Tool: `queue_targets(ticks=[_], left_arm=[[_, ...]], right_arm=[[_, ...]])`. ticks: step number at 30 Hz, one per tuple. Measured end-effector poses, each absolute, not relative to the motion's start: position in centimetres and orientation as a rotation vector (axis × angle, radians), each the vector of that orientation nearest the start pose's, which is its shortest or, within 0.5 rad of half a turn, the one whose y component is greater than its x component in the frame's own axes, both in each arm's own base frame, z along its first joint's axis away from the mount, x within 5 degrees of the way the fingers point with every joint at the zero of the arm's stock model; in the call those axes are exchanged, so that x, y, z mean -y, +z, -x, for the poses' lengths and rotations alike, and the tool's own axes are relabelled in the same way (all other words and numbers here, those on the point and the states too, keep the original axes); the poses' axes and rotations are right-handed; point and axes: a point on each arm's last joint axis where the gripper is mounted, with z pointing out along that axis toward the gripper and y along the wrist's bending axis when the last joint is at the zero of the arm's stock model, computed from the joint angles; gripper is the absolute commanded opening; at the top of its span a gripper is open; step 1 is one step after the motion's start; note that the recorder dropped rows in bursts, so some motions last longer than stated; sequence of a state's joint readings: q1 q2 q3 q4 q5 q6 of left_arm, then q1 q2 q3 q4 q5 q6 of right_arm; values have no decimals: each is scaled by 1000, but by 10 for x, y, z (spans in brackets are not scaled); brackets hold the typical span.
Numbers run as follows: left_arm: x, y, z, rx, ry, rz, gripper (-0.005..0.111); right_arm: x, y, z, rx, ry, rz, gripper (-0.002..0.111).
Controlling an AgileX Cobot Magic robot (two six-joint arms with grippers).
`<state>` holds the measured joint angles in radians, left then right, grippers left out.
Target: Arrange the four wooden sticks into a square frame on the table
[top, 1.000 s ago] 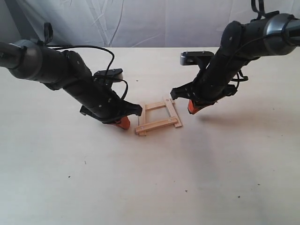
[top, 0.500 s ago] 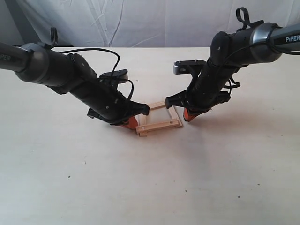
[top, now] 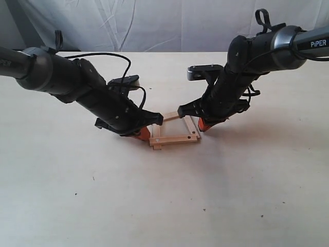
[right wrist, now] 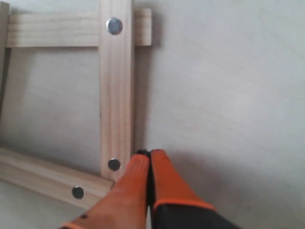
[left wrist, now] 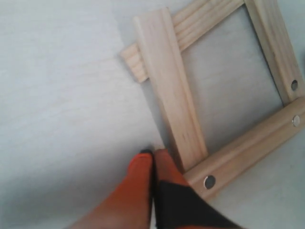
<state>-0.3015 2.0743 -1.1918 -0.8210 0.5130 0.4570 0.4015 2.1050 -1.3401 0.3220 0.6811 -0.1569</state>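
Observation:
The four wooden sticks lie crossed as a small square frame (top: 175,131) on the table (top: 154,200), between my two arms. My left gripper (top: 144,135) is shut and empty, with its orange tips down on the table against the frame's left side. In the left wrist view the left gripper (left wrist: 153,152) touches the end of one stick (left wrist: 169,86) beside the crossing stick (left wrist: 248,150). My right gripper (top: 202,125) is shut and empty at the frame's right side. In the right wrist view the right gripper (right wrist: 149,152) rests against the outer edge of a stick (right wrist: 116,90).
A white cloth backdrop (top: 154,23) hangs behind the table's far edge. Black cables (top: 115,56) loop over the left arm. A few tiny dark specks (top: 204,209) dot the tabletop.
Both grippers have moved inward from either side until they touch the frame. The frame has shifted a little, and its near stick now lies more level.

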Motion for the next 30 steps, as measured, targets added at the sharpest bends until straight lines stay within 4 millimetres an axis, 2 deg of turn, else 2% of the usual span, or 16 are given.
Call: queue_targets(ticks=[5, 9, 30], left_arm=[[141, 120, -368, -2777, -655, -138, 0], [140, 116, -364, -2793, -653, -131, 0], [140, 115, -363, -2787, -660, -95, 0]], right_arm=[[-176, 117, -370, -2880, 368, 471, 0], [-177, 108, -371, -2896, 369, 464, 0], [-185, 108, -366, -2954, 504, 353, 0]])
